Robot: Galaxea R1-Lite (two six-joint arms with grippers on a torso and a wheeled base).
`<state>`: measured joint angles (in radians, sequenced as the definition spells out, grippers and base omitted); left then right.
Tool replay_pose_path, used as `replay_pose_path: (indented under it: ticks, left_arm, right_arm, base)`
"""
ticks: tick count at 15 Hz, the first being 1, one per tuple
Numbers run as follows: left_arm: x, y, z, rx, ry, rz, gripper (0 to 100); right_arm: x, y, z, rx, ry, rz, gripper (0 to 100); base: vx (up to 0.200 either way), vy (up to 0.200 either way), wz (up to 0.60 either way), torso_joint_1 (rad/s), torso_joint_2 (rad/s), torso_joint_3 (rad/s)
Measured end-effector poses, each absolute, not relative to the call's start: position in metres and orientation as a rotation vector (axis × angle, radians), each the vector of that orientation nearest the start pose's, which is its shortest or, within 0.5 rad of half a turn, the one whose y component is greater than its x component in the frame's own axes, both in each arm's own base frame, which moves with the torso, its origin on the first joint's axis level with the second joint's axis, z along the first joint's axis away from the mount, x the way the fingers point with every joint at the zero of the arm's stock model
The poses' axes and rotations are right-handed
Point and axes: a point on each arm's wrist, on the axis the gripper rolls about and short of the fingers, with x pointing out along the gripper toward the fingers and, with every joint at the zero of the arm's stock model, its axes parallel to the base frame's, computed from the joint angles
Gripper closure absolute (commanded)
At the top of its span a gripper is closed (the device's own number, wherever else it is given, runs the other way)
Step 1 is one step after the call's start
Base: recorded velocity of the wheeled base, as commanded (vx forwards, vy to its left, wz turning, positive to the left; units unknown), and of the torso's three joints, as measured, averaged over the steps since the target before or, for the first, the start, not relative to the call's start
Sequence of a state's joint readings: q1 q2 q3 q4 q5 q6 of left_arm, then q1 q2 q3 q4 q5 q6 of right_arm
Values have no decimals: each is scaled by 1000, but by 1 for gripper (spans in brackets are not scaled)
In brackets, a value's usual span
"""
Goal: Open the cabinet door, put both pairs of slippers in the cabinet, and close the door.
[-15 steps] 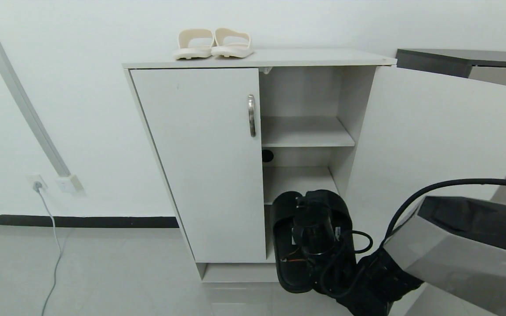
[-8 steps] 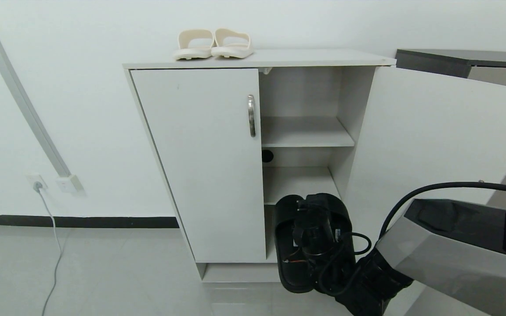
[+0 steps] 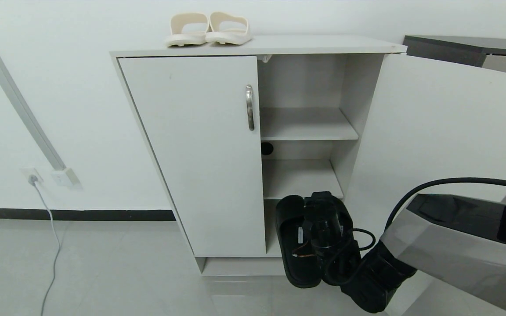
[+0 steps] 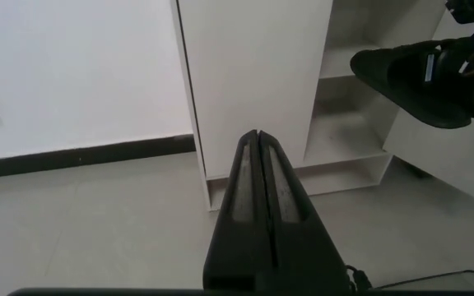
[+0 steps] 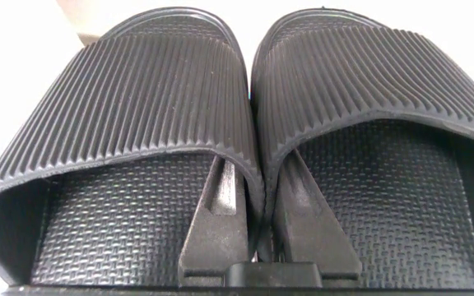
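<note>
Change: the head camera has shifted, so the whole cabinet (image 3: pixel 323 44) sits higher in view; against it, the black slippers (image 3: pixel 294 245) have sunk slightly.
Right claw (image 3: pixel 323 226): one finger is under each strap, pinching the two inner walls of the black slippers (image 5: pixel 155 107) together.
Black slippers: side by side at the bottom compartment's mouth, toes inward, heels out over the floor (image 3: pixel 103 272).
Cream slippers (image 3: pixel 209 28): on the cabinet's top surface, above the left door (image 3: pixel 191 153).
Doors: right door (image 3: pixel 433 131) swung open, left door closed.
Left claw (image 4: pixel 257 144): fingers pressed together, holding nothing, low above the floor, well apart from the cabinet.
</note>
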<state>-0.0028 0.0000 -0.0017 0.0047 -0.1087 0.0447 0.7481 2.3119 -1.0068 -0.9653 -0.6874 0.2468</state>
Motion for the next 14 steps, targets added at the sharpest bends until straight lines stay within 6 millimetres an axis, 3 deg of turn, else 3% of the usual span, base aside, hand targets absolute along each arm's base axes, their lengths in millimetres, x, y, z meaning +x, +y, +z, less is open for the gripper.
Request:
replay_pose_path:
  ticks: [9, 14]
  left_arm:
    - [-23, -2, 75, 44, 0, -112, 100]
    - [-23, -2, 75, 43, 1, -111, 100]
  right_arm:
    - [321, 268, 32, -8, 272, 8, 100]
    - [328, 272, 50, 59, 63, 23, 100]
  base:
    - [0, 0, 0, 3, 3, -199]
    - [0, 0, 0, 4, 2, -46]
